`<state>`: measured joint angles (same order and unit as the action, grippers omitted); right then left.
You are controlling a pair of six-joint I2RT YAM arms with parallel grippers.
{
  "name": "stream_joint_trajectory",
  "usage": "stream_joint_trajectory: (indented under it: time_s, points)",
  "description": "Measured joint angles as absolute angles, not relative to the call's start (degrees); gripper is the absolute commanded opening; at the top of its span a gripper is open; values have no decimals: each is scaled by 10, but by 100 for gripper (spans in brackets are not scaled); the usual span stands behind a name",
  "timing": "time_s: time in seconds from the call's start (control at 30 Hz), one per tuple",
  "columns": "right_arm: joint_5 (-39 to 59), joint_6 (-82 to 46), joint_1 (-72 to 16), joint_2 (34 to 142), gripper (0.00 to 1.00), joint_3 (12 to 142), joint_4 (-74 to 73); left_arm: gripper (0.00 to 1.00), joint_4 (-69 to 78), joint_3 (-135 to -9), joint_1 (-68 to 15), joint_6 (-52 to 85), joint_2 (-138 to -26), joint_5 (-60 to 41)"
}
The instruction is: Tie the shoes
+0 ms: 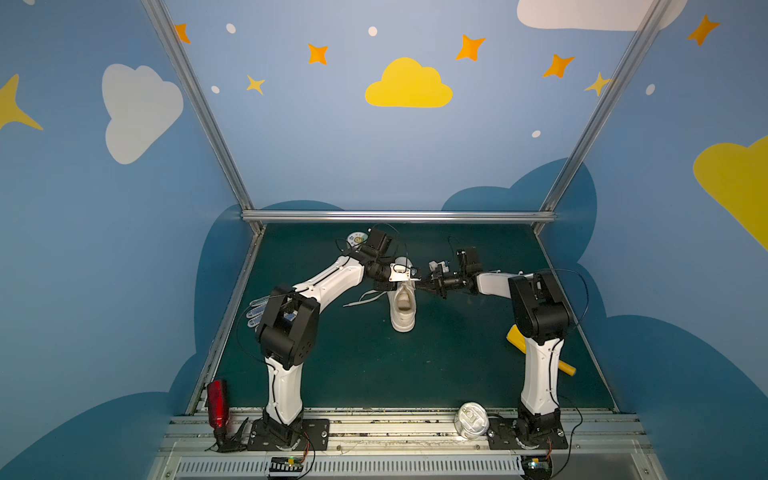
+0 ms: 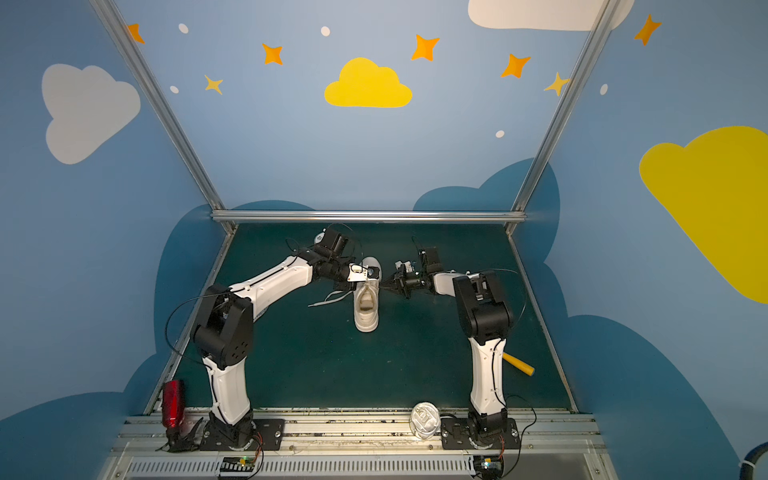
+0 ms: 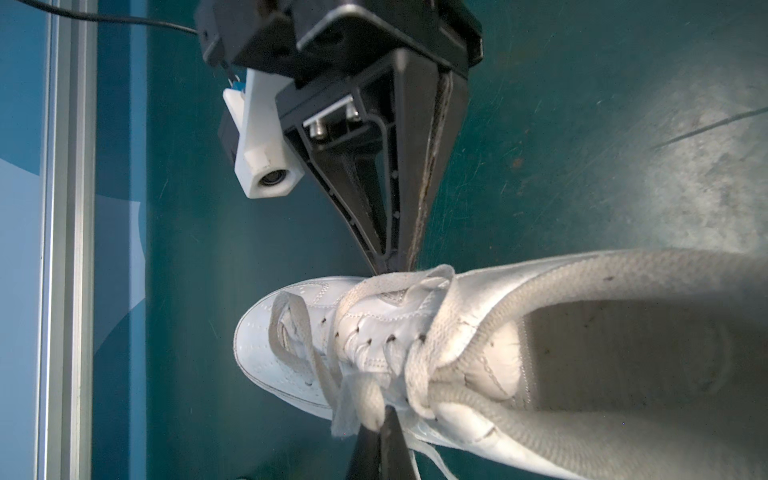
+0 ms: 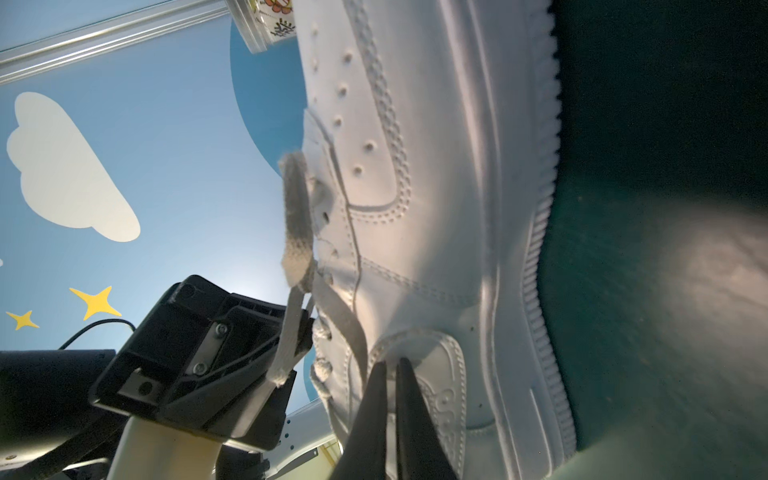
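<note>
Tabletop lot: one white sneaker (image 1: pixel 403 309) at mid-counter, its laces (image 3: pixel 417 376) held from one side.

Nearest, on the front rail: a red bottle (image 1: pixel 217 401) at left and a silver can (image 1: pixel 471 419) toward the right, with no readable label on either. On the green counter (image 1: pixel 353 365): a yellow tube (image 1: pixel 566 367) behind the right arm and a blue-dotted glove (image 1: pixel 254 314) behind the left arm. The sneaker stands upright on its sole at centre, heel nearest and toe away, with one lace end trailing loose to the left. The embossed side patch is too blurred to read. Left gripper (image 3: pixel 384 424): jaws clenched on a lace strand. Right gripper (image 3: pixel 395 270): jaws pinched together at the shoe's opposite flank. Farthest: a round tub (image 1: pixel 353 240) with a printed pattern and no legible words.
</note>
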<state>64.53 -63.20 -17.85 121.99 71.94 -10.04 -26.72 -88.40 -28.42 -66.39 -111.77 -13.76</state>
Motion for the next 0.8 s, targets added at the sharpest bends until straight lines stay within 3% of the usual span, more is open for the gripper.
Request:
stream_joint_trajectory:
  time_s: [0.8]
  points:
    - [675, -748, -179, 1218, 11, 687, -271, 3, -269, -889, -289, -656, -1131, -137]
